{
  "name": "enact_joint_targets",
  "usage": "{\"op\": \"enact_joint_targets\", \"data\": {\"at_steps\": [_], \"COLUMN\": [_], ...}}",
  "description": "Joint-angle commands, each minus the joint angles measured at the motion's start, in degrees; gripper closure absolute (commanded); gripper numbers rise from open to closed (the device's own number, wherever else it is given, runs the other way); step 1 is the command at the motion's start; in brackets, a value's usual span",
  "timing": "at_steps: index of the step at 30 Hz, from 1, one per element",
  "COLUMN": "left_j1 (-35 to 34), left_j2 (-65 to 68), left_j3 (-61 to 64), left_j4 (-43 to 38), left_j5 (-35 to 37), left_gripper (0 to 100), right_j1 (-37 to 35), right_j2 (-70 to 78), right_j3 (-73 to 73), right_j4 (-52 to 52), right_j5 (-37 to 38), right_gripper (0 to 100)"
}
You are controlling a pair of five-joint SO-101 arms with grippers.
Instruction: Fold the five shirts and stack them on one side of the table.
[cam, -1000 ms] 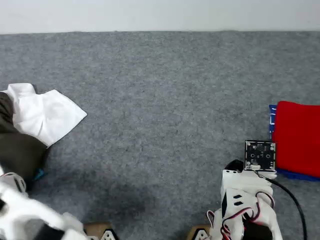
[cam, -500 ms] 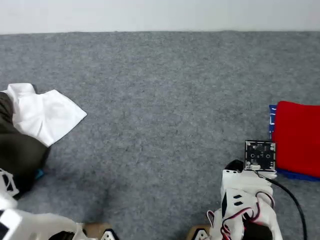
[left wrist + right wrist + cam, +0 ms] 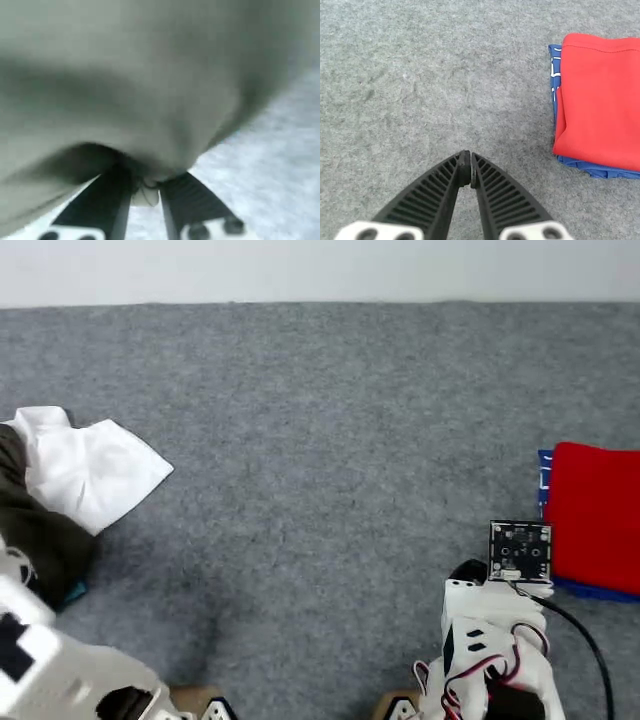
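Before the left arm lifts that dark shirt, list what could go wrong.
1. The dark shirt overlaps the white shirt, so a lift may drag it along and rumple it.
2. The left hand seems to pinch only a small bunch of the fabric. It could slip out, or the shirt could come up wadded.
3. A teal cloth peeks from under the dark shirt and may get pulled with it.
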Motion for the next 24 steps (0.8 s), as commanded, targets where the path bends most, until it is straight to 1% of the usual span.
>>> {"op": "enact_joint_targets", "data": {"at_steps": [1, 3, 6, 8, 10, 14, 19, 21, 24], "left_j1": [4.0, 6.9, 11.9, 15.8, 19.3, 24.3, 29.9, 33.6, 41.5], "left_j2": [-13.2, -20.5, -30.1, -34.1, -35.1, -31.9, -23.8, -20.4, -14.9], "left_j3": [-1.3, -2.3, -8.6, -14.6, -21.4, -34.5, -52.9, -61.3, -74.1], "left_j4": [5.6, 8.4, 12.8, 14.8, 16.5, 17.5, 17.7, 17.5, 17.2], "left_j5": [-0.4, -0.4, -0.3, -0.3, -0.2, 0.8, 7.6, 9.5, 9.6], "left_gripper": [99, 99, 99, 99, 99, 99, 98, 98, 98], "right_j1": [-0.3, -0.3, -0.3, -0.3, -0.4, -0.7, -0.5, -0.5, -0.5], "right_j2": [-0.5, -0.5, -0.5, -0.5, -0.5, -0.5, -0.5, -0.5, -0.5], "right_j3": [-0.4, -0.4, -0.4, -0.4, -0.4, -0.4, -0.4, -0.4, -0.4], "right_j4": [-1.2, -1.2, -1.2, -1.2, -1.2, -1.2, -1.2, -1.2, -1.2], "right_j5": [0.8, 0.8, 0.8, 0.8, 0.8, 0.8, 0.8, 0.8, 0.8], "right_gripper": [99.0, 99.0, 99.0, 99.0, 99.0, 99.0, 99.0, 99.0, 99.0]}}
